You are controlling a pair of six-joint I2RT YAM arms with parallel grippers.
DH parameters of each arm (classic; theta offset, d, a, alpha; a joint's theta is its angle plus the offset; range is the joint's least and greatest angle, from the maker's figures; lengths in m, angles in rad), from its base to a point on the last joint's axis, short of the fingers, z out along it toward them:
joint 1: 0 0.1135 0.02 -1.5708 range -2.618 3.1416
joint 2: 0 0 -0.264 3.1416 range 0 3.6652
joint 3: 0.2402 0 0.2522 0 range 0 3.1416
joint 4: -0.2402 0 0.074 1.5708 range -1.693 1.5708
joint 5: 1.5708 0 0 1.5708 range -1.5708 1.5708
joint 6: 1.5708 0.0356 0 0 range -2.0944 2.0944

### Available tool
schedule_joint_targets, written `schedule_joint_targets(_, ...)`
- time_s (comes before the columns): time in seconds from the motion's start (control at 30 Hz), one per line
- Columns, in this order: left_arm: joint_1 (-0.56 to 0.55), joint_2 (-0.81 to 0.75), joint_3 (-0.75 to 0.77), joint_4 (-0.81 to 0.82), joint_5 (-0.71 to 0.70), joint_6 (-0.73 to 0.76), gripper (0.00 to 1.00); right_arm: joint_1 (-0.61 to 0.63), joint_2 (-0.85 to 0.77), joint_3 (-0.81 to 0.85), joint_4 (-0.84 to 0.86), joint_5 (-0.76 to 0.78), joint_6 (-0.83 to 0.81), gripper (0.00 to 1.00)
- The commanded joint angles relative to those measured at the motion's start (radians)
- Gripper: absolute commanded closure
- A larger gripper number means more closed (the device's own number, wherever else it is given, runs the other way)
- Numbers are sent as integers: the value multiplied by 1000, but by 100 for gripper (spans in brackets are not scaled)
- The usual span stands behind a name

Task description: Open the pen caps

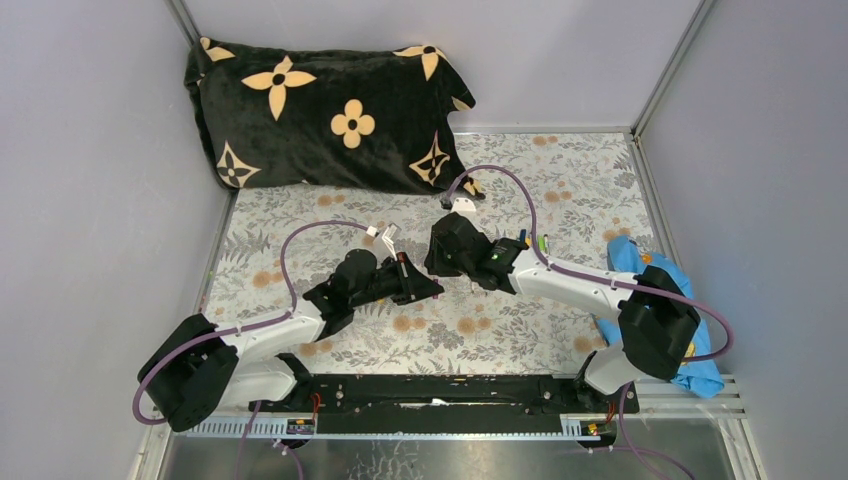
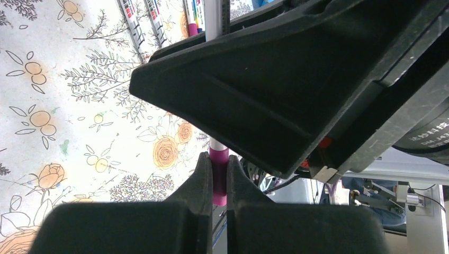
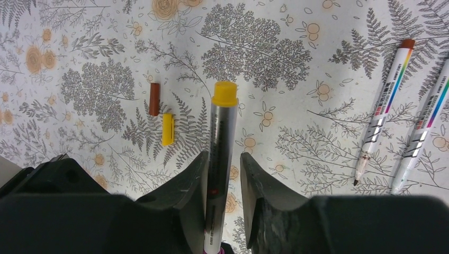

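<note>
My left gripper (image 2: 218,175) is shut on the magenta cap (image 2: 218,182) at one end of a whitish-grey pen (image 2: 213,16). In the right wrist view the same pen (image 3: 219,148) runs between my right gripper's (image 3: 223,165) jaws, its yellow end (image 3: 224,93) pointing away. The barrel rests against one finger (image 3: 193,180), with a gap to the other finger (image 3: 255,180). In the top view both grippers, left (image 1: 430,290) and right (image 1: 442,262), meet at the mat's middle. A loose brown cap (image 3: 154,99) and a loose yellow cap (image 3: 167,128) lie on the mat.
Two uncapped pens (image 3: 382,111) (image 3: 423,127) lie to the right of the right gripper; more pens (image 2: 132,24) show in the left wrist view. A black flowered pillow (image 1: 330,110) lies at the back left. A blue cloth (image 1: 640,262) lies by the right arm.
</note>
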Motion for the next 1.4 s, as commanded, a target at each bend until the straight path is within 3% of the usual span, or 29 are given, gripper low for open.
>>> schedule_joint_targets(0.0,-5,11,8,10,-15,-6,100,3,-56,44,-13,73,-18,66)
schedule_joint_targets(0.27,-6,8,-5,13,-18,-14,100,3,-56,42,-7,85,-21,73)
schedule_joint_targets(0.43,-6,10,3,15,-10,-17,100,2,-41,52,-8,90,-24,100)
schedule_joint_targets(0.77,-16,-24,-100,9,-67,-169,100,-24,-20,89,47,143,-115,100)
schedule_joint_targets(1.0,-81,-26,-182,7,-137,-164,100,-109,37,213,73,93,-169,100)
schedule_joint_targets(1.37,-222,52,-154,-88,-275,-132,100,-212,84,282,119,1,-181,100)
